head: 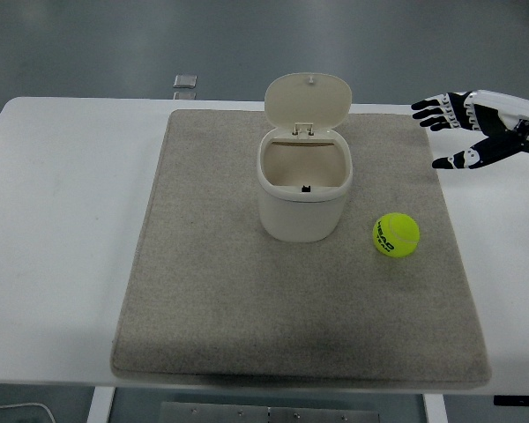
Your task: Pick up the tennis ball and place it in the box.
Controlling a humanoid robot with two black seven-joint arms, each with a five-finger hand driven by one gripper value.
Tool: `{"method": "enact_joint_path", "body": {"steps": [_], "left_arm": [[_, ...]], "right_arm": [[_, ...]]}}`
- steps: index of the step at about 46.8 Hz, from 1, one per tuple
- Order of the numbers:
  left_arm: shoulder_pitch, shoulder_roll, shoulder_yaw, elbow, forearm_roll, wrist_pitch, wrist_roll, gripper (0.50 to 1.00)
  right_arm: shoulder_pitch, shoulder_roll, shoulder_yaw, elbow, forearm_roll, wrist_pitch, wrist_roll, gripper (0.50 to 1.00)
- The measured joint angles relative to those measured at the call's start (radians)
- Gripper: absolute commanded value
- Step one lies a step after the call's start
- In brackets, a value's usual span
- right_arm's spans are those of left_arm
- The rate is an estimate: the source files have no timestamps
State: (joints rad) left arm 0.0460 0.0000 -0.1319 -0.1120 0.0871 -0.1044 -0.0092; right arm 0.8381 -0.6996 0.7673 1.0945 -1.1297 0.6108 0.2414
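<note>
Yellow tennis ball (pixel 396 235) on the mat, near and below the right hand's (pixel 476 130) spread, empty fingers (pixel 432 113).

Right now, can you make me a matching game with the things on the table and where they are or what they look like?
Things:
1. tennis ball
2. box
3. right hand
4. mat

Descriptions:
A. grey, spread flat over the white table
B. fingers spread, holding nothing, above the mat's far right corner
C. yellow-green, lying on the mat to the right of the box
D. cream, lid tipped up and open

Pairs: 1-C, 2-D, 3-B, 4-A
</note>
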Motion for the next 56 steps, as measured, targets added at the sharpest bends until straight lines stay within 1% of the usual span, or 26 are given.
{"method": "enact_joint_path", "body": {"steps": [7,13,22,24,28,31,42,47,56], "left_arm": [[0.0,0.0,0.0,0.0,0.0,0.0,0.0,0.992],[0.0,0.0,0.0,0.0,0.0,0.0,0.0,0.992],[0.0,0.0,0.0,0.0,0.0,0.0,0.0,0.992],[0.0,0.0,0.0,0.0,0.0,0.0,0.0,0.992],[0.0,0.0,0.0,0.0,0.0,0.0,0.0,0.992],[0.0,0.0,0.0,0.0,0.001,0.0,0.0,0.992],[0.0,0.0,0.0,0.0,0.0,0.0,0.0,0.992],[0.0,0.0,0.0,0.0,0.0,0.0,0.0,0.992],[0.0,0.0,0.0,0.0,0.0,0.0,0.0,0.992]], "right_arm": [[-0.018,-0.029,-0.05,0.065,-0.049,0.0,0.059,0.905],[-0.024,-0.034,-0.074,0.073,-0.072,0.0,0.105,0.905],[-0.049,-0.039,-0.131,0.084,-0.149,0.0,0.157,0.903],[-0.052,-0.045,-0.157,0.091,-0.157,-0.022,0.167,0.903],[-0.054,-0.064,-0.205,0.109,-0.16,-0.093,0.182,0.903],[-0.054,-0.071,-0.235,0.125,-0.162,-0.135,0.193,0.903],[-0.066,-0.065,-0.257,0.133,-0.196,-0.239,0.2,0.903],[-0.069,-0.062,-0.267,0.133,-0.217,-0.265,0.205,0.903],[-0.073,-0.06,-0.278,0.133,-0.234,-0.271,0.214,0.905]]}}
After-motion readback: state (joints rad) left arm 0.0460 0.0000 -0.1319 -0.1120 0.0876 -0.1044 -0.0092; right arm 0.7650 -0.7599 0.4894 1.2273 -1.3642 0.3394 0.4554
